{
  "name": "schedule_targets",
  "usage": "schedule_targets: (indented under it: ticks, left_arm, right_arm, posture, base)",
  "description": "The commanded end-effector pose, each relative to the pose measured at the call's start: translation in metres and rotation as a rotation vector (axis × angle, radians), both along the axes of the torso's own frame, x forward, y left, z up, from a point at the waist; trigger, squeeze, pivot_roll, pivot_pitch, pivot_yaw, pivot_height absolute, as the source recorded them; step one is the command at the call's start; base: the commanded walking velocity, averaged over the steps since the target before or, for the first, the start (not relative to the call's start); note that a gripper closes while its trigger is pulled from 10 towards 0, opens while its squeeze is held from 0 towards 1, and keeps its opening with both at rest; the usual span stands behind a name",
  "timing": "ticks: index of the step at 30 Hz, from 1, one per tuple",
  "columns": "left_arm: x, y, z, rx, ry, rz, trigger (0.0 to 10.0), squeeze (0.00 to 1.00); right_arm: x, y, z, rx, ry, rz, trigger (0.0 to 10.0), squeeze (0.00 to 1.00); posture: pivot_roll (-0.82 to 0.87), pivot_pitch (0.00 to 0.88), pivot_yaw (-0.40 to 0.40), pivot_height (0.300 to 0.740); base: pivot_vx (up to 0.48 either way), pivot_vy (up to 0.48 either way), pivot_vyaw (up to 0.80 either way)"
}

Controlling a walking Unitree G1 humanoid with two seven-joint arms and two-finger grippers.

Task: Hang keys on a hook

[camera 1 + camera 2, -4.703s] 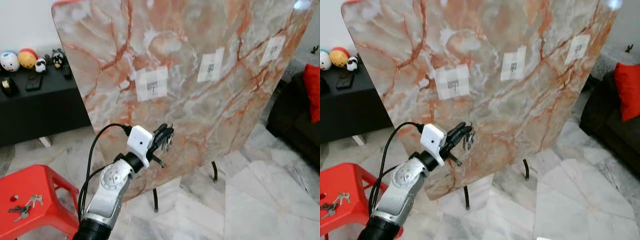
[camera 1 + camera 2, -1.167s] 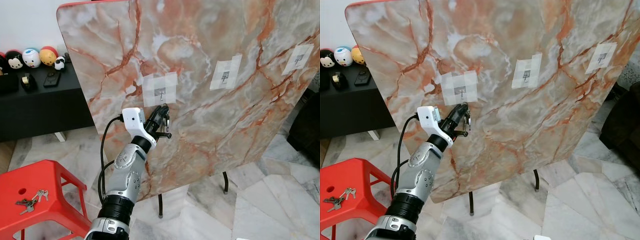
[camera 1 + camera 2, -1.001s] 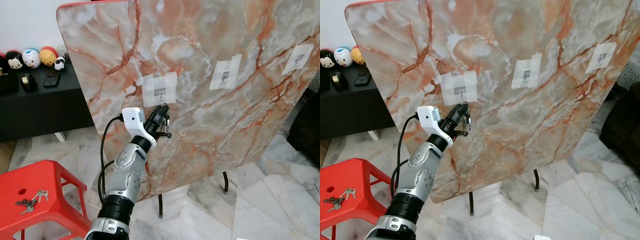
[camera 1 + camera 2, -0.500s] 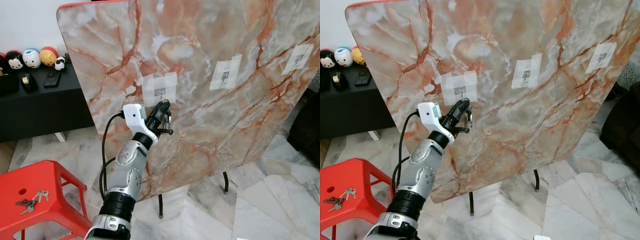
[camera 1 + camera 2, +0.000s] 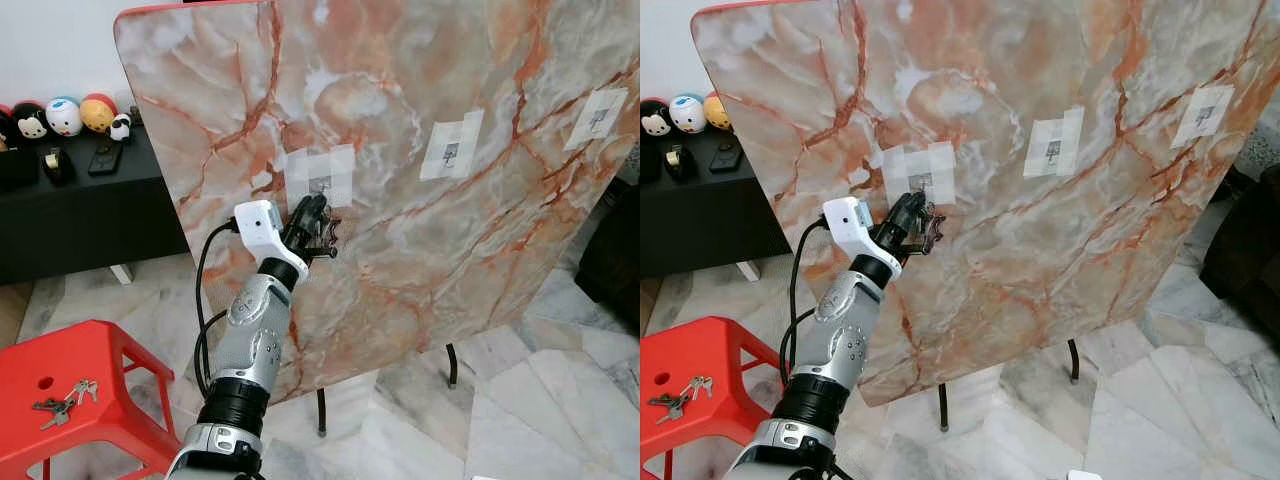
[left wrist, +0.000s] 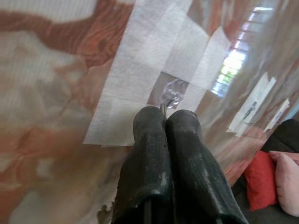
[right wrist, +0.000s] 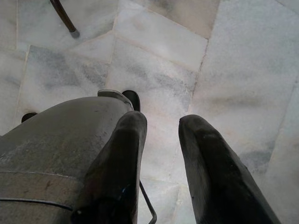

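Two black fingers [image 6: 148, 163] of the left gripper [image 5: 310, 212] are pressed flat together, pinching a thin metal key ring whose tip pokes out between their ends; the bunch of keys [image 5: 327, 236] hangs just below the fingers, at about 5 o'clock from them. The fingertips sit right beneath the clear hook [image 6: 171, 91], which is fixed under a patch of white tape [image 5: 320, 178] on the tilted marble-patterned tabletop [image 5: 420, 270]; I cannot tell if the ring touches the hook. Further taped hooks sit toward 3 o'clock, one mid-board [image 5: 449, 150] and one near the far edge [image 5: 600, 113]. At 7 o'clock from the gripper, a red stool [image 5: 75, 395] carries a second bunch of keys [image 5: 62, 395]. At 10 o'clock, a black cabinet [image 5: 90, 215] holds small round toy figures [image 5: 62, 116]. The right gripper [image 7: 161, 154] hangs over the marble floor [image 7: 224, 60], its fingers parted with nothing between them.
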State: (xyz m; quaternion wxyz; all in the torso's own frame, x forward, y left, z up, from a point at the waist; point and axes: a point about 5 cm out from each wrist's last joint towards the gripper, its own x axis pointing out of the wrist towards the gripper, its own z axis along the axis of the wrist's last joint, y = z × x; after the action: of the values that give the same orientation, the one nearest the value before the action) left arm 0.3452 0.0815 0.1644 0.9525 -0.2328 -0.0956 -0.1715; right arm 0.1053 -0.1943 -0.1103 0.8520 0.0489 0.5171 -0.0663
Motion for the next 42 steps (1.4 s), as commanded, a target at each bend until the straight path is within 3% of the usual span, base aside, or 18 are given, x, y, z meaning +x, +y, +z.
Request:
schedule_targets:
  ticks: [1,19,20,21,32,38,39,40,42]
  left_arm:
    - [0.003,-0.002,0.005,-0.005,-0.002,-0.002,10.0,0.00]
    - [0.004,-0.002,-0.003,0.004,0.068,0.023,10.0,0.00]
    - [0.004,-0.002,-0.003,0.006,0.067,0.027,10.0,0.58]
    - [0.004,-0.001,-0.003,0.011,0.067,0.036,10.0,1.00]
    - [0.003,0.005,-0.001,-0.001,0.054,0.054,10.0,1.00]
    - [-0.017,0.032,0.012,0.052,-0.075,0.104,10.0,1.00]
    - [-0.030,0.042,0.017,0.071,-0.127,0.107,10.0,1.00]
    - [-0.036,0.047,0.017,0.092,-0.140,0.106,10.0,0.59]
    - [-0.051,0.059,0.013,0.146,-0.141,0.098,10.0,0.00]
  right_arm:
    - [-0.001,-0.001,0.000,-0.003,-0.002,-0.003,10.0,0.00]
    - [-0.001,-0.001,0.000,-0.004,0.000,0.007,10.0,0.00]
    - [-0.001,-0.001,0.000,-0.004,0.000,0.007,10.0,0.00]
    - [-0.001,-0.001,0.000,-0.004,0.000,0.007,10.0,0.00]
    - [-0.001,-0.001,0.000,-0.002,0.000,0.006,10.0,0.00]
    - [-0.002,-0.001,0.000,-0.002,0.002,0.002,10.0,0.00]
    - [-0.002,-0.001,0.000,-0.002,0.003,0.001,10.0,0.00]
    - [-0.003,-0.001,0.000,-0.003,0.003,0.002,10.0,0.00]
    - [-0.003,-0.001,0.000,-0.004,0.005,0.002,10.0,0.00]
  posture:
    - [0.00,0.000,-0.038,0.740]
    - [0.00,0.000,-0.040,0.740]
    - [0.01,0.000,-0.040,0.740]
    - [0.00,0.000,-0.039,0.740]
    - [0.01,0.000,-0.037,0.740]
    - [0.01,0.000,-0.033,0.740]
    - [0.01,0.000,-0.032,0.740]
    - [0.02,0.000,-0.031,0.740]
    - [0.03,0.000,-0.031,0.740]
  base:
    - [0.000,0.000,0.00]
    - [0.000,0.000,0.00]
    - [0.000,0.000,0.00]
    - [0.000,0.000,0.00]
    - [0.000,0.000,0.00]
    - [0.000,0.000,0.00]
    - [0.000,0.000,0.00]
    - [0.000,0.000,0.00]
    - [0.000,0.000,0.00]
